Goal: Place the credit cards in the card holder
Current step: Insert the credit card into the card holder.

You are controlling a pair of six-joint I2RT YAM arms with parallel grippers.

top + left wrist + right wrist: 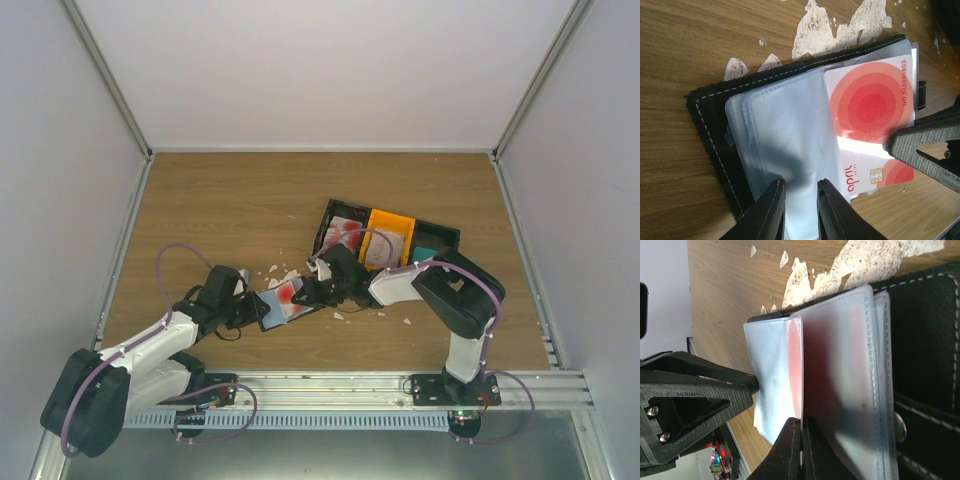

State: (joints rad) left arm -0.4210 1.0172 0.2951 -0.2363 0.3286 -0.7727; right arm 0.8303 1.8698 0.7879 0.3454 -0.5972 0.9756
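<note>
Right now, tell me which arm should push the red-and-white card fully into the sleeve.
Right. The right claw pinches the edge of the red-and-white card, while the left claw grips a clear sleeve of the black card holder, steadying it.

Wooden table filling the floor of the white-walled booth, and there's a black bin sitting askew at about two o'clock from the middle, with an orange bin nested in its centre section. Torn white paper scraps are scattered just off centre towards nine o'clock, with a few more crumbs at four o'clock. Along the six o'clock edge runs a grooved aluminium rail.
</note>
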